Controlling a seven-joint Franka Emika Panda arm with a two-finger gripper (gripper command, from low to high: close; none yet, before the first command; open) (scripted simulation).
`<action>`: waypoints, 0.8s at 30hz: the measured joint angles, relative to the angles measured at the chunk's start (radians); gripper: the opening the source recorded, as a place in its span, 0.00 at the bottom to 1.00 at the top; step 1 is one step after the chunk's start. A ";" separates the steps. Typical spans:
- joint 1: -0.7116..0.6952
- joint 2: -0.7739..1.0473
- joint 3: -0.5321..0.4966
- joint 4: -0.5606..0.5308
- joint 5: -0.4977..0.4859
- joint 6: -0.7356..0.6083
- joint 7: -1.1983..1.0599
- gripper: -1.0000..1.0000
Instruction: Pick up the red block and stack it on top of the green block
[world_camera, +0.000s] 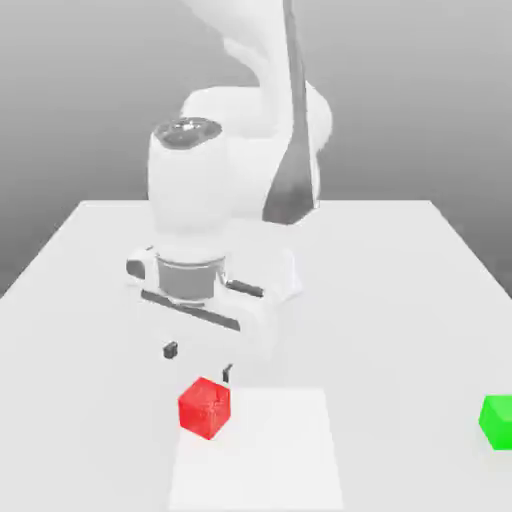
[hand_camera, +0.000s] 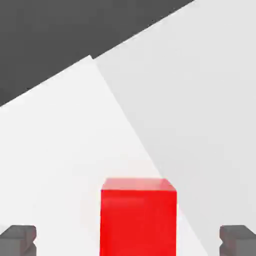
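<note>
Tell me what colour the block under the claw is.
Bright red, plain faces; the red block shows best in the hand view.

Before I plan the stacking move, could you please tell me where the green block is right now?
The green block sits on the table at the exterior view's far right edge, well apart from the red block under the hand.

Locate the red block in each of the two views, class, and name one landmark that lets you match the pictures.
Exterior view: the red block sits low in the picture, left of centre, on the white table, just below the open gripper.
Hand view: the red block stands between the two dark fingertips.
Shared landmark: the gripper's dark fingertips flanking the block.
</note>
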 joint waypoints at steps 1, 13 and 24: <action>0.000 0.036 0.000 0.004 0.001 0.030 0.001 0.50; -0.004 0.143 0.003 0.017 -0.001 0.123 0.003 0.00; 0.197 0.001 0.161 0.133 -0.051 -0.147 0.107 0.00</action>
